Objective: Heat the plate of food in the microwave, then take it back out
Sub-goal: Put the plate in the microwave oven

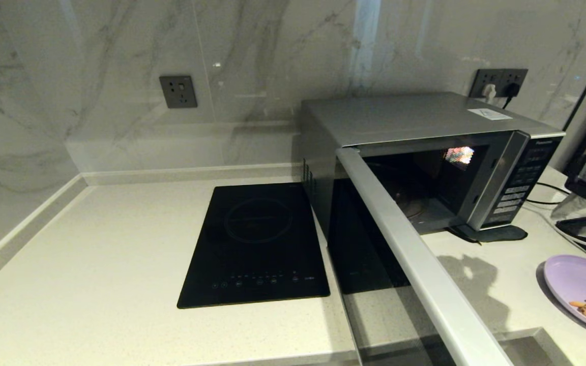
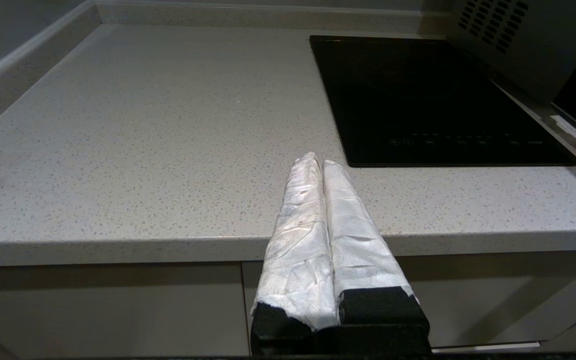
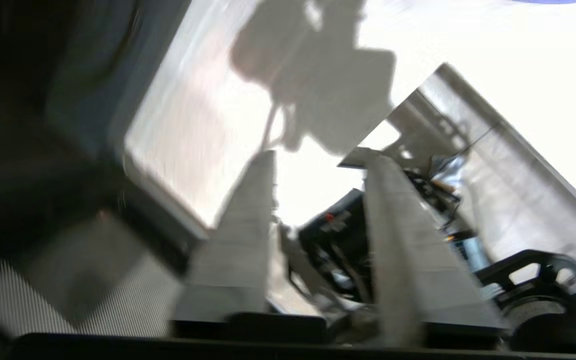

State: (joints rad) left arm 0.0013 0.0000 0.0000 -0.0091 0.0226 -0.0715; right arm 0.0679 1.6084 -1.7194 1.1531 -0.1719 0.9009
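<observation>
Head view: microwave [image 1: 425, 122] door ajar, panel lettering unreadable; left jaws pressed together, right jaws spread.

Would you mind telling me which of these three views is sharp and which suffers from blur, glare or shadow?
Head view: sharp, with window glare streaking the marble wall and an arm-shaped shadow on the counter beside the open microwave. Left wrist view: crisp, evenly lit, the left gripper clearly shut. Right wrist view: motion-smeared and overexposed on the counter; the right gripper shows parted fingers.

Setting was a home kitchen. A speckled stone surface [image 1: 94, 264] carried an inset induction hob [image 1: 257, 244] and a microwave [image 1: 425, 152]. Marble-look wall had sockets [image 1: 178, 91].
</observation>
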